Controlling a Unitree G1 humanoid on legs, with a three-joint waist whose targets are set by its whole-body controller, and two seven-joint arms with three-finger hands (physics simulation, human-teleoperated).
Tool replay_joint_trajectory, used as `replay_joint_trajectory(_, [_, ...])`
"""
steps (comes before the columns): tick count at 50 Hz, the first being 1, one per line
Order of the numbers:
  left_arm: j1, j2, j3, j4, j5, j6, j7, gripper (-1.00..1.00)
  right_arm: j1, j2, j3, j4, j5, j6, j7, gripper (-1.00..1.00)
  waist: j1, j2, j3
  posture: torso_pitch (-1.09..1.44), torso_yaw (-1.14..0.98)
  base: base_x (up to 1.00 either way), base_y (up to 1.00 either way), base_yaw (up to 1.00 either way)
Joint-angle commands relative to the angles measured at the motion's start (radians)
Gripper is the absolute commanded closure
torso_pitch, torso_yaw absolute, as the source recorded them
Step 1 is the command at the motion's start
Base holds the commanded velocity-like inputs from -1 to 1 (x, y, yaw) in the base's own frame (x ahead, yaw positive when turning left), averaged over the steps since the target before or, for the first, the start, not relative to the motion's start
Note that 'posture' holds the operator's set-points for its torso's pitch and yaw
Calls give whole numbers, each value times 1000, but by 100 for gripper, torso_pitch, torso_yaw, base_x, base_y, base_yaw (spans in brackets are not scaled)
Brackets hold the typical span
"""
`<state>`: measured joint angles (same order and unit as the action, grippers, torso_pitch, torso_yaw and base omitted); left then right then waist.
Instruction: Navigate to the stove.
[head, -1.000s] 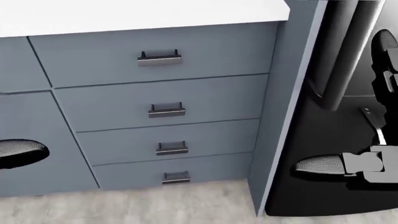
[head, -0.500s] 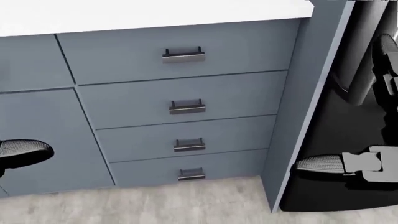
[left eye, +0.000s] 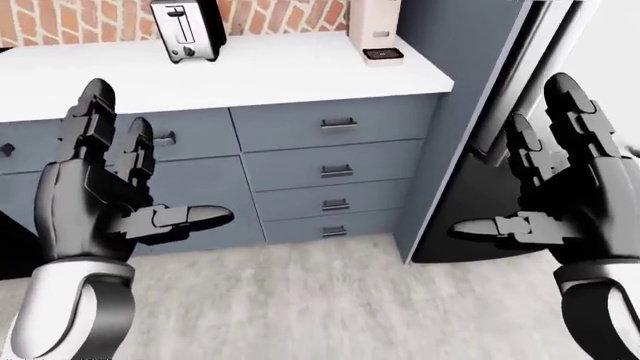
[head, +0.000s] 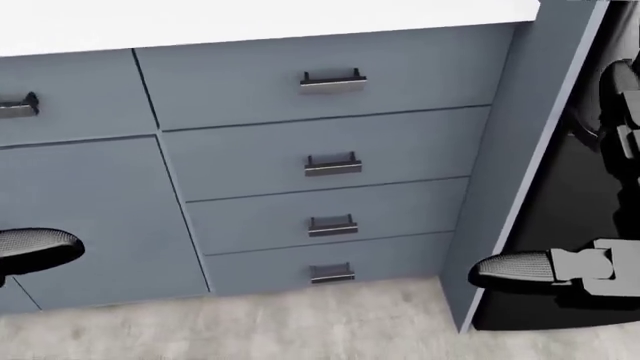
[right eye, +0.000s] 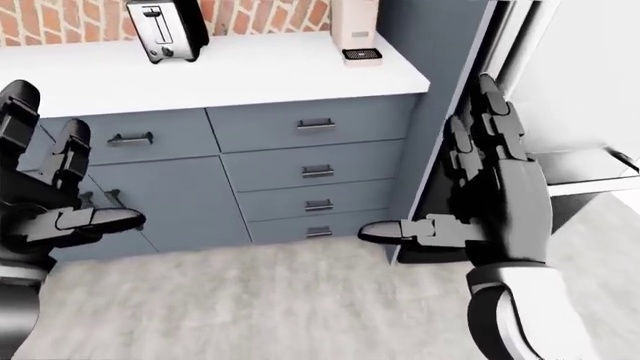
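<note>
Cabinets fill our views: grey-blue drawer stack (head: 330, 157), four drawers w/ dark bar handles, under a white countertop (left eye: 260, 71). Stove: we can't find it in any view. A dark sliver sits at the far left edge of the left-eye view, but we can't tell what it is.

On the countertop, in the left-eye view, a chrome toaster (left eye: 186, 30) stands at upper left and a pale coffee machine (left eye: 375, 30) at upper centre, both against a red brick wall (left eye: 70, 19). They're well apart from each other.

Right of the drawers runs a tall grey side panel (head: 520, 150), and beside it a glossy black fridge (left eye: 490, 187) w/ a long vertical handle near the top of the left-eye view. Left of the stack, a cabinet door (head: 80, 217) sits below one more drawer w/ its own handle.

Floor (left eye: 320, 300) is pale grey wood-look planking.

Our left hand (left eye: 105, 202) is raised at the left of the left-eye view, fingers spread upward, thumb out to the right, holding nothing. Our right hand (right eye: 490, 195) mirrors it on the right side, fingers up and wide, thumb pointing left, also holding nothing. In the head view only the left thumb tip shows at the left edge, and the right thumb and some dark fingers at the right edge.
</note>
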<state>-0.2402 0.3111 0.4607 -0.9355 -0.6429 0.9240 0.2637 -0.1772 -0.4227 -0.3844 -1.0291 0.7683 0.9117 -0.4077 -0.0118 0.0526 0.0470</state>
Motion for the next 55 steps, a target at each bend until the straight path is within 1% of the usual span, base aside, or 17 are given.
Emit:
replay_joint_trajectory(1, [-15,11,9,-7,7,-23,1,-100,-15,2,-6,-18,-10,-20,15,-100,3,31,-26,0,0,0,23,0])
replay_joint_trajectory(11, [-17,10,3,3,17,-30,-4,-100,-26,28,-7,-18,-50,1,47,-100,8,-60,-12,0,0,0,23,0])
replay_joint_trajectory(15, [-20,10,3,1,14,-24,-3,-100,-29,20,-13,-18,-35,6,38,-100,10,-128,-16,0,0,0,23,0])
replay_joint_trajectory(16, [-22,8,0,2,14,-23,-1,-100,-28,24,-12,-18,-39,6,41,-100,0,-95,-17,0,0,0,23,0])
replay_joint_trajectory(18, [-24,10,2,0,12,-17,1,-100,-30,26,-14,-18,-41,9,45,-100,8,-115,-21,0,0,0,22,0])
replay_joint_trajectory(23, [-16,11,8,-4,4,-20,2,-100,-19,23,-11,-18,-41,-4,42,-100,8,-72,-11,0,0,0,22,0])
replay_joint_trajectory(25, [-15,10,8,-5,3,-20,1,-100,-16,28,-10,-18,-49,-6,49,-100,4,-38,-10,0,0,0,23,0])
replay_joint_trajectory(27, [-16,11,8,-6,3,-18,2,-100,-19,29,-12,-18,-50,-2,50,-100,3,34,-31,0,0,0,23,0])
replay_joint_trajectory(36, [-11,10,15,-16,0,-12,1,-100,-21,-15,-26,-18,51,-26,-22,-100,8,-53,-11,0,0,0,23,0])
replay_joint_trajectory(40, [-6,7,5,-4,16,-28,-7,-100,-14,-13,-24,-18,48,-31,-17,-100,9,-128,-20,0,0,0,23,0])
replay_joint_trajectory(41, [-7,6,6,-6,16,-25,-7,-100,-15,-14,-24,-18,51,-31,-20,-100,2,-107,-14,0,0,0,23,0])
replay_joint_trajectory(44, [-11,7,11,-11,10,-15,-4,-100,-15,-7,-17,-18,30,-29,-7,-100,5,-112,-22,0,0,0,22,0])
replay_joint_trajectory(49, [-12,5,4,-2,20,-22,-8,-100,-23,11,-20,-18,6,-13,13,-100,7,-66,-9,0,0,0,23,0])
replay_joint_trajectory(51, [-13,5,4,-1,21,-23,-9,-100,-25,9,-20,-18,9,-12,11,-100,3,-27,-12,0,0,0,23,0])
replay_joint_trajectory(53, [-11,3,-2,3,31,-29,-14,-100,-23,11,-23,-18,6,-17,15,-100,6,57,-36,0,0,0,23,0])
replay_joint_trajectory(54, [-14,3,-1,2,30,-26,-14,-100,-23,15,-22,-18,0,-17,20,-100,13,1,-19,0,0,0,23,0])
replay_joint_trajectory(55, [-13,2,-1,2,31,-26,-15,-100,-23,15,-22,-18,-2,-16,21,-100,11,15,-16,0,0,0,23,0])
